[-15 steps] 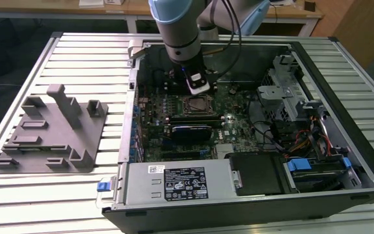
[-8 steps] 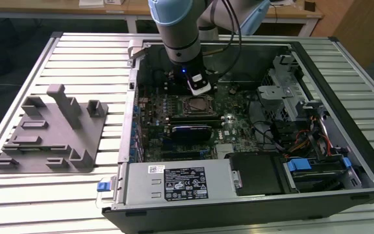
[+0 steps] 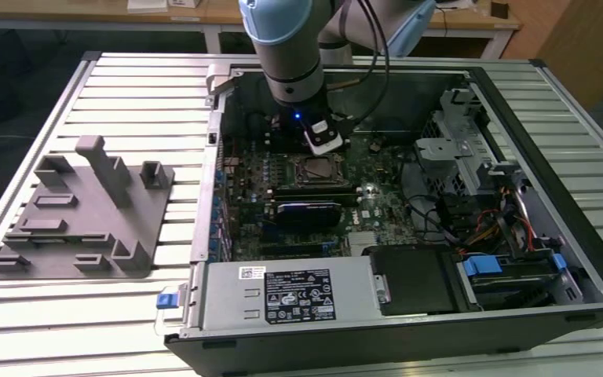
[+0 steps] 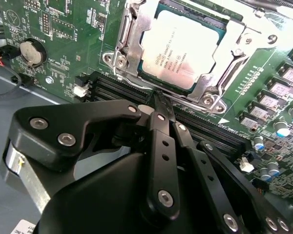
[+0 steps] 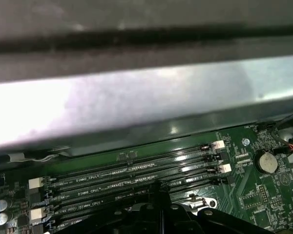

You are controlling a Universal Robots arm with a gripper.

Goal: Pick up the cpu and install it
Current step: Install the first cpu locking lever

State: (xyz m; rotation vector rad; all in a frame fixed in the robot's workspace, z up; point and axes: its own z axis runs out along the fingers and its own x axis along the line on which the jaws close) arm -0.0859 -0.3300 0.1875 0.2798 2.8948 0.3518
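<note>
The cpu [image 4: 181, 48] has a silvery metal top and lies flat in the motherboard socket [image 4: 132, 46], with the socket's metal frame around its edges. In the exterior view the cpu [image 3: 316, 168] sits mid-board inside the open computer case. My gripper [image 4: 156, 97] hovers beside the socket's edge, over the black memory slots [image 4: 117, 90]. Its black fingers [image 4: 159, 141] are pressed together with nothing between them. In the exterior view my gripper [image 3: 308, 149] hangs just behind the socket. In the first wrist view my gripper [image 5: 161, 195] looks shut above the memory slots [image 5: 136, 175].
A grey plastic holder block [image 3: 82, 212] lies on the slatted table at the exterior view's left. The case walls [image 3: 213, 157] ring the board. A power supply [image 3: 280, 294] sits in front and a drive cage [image 3: 469, 165] with cables at the exterior view's right. A coin battery [image 4: 31, 52] is nearby.
</note>
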